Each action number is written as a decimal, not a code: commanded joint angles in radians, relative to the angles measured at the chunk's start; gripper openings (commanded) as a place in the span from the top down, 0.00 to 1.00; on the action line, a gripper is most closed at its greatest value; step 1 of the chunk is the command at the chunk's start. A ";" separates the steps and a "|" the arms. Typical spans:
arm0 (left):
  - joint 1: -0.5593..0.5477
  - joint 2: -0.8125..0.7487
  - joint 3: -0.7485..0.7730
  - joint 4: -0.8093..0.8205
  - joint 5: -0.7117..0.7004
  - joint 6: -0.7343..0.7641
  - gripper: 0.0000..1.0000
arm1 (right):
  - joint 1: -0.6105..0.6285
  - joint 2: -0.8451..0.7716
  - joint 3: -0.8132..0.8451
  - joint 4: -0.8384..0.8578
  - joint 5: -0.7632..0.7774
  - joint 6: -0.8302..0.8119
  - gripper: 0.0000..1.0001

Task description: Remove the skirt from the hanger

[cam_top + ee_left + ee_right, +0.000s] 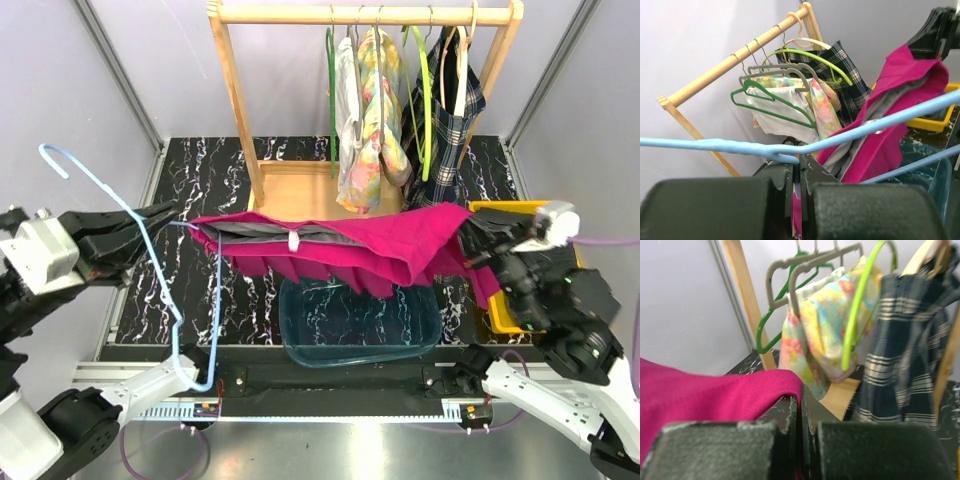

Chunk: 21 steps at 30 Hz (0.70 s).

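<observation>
The magenta skirt (380, 240) hangs stretched out flat above the table between my two grippers, with its grey lining showing along the top edge. My left gripper (170, 216) is shut on the light blue wire hanger (178, 322). The hanger's hook points up to the left and its far end sits inside the skirt's left side. The left wrist view has the hanger (715, 145) pinched at the tips of the left gripper (800, 161), with the skirt (885, 145) beyond. My right gripper (478, 240) is shut on the skirt's right end. In the right wrist view, the skirt (700, 395) drapes into the right gripper (801, 399).
A wooden clothes rack (235, 90) stands at the back with a floral garment (370, 120), a plaid garment (445, 130) and bare hangers. A clear teal tub (360, 335) sits under the skirt. A yellow bin (497, 312) is at the right, and grey walls enclose the table.
</observation>
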State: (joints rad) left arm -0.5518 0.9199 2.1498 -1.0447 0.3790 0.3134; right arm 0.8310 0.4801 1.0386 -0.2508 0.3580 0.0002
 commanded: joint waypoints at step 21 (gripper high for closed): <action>0.191 0.031 -0.329 0.591 -0.078 -0.345 1.00 | -0.009 0.310 0.491 0.167 -0.398 0.159 1.00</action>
State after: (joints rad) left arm -0.4099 1.1816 1.9556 -0.5220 0.5510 -0.1932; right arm 0.8280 0.7746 1.4612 -0.1787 0.0380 0.1387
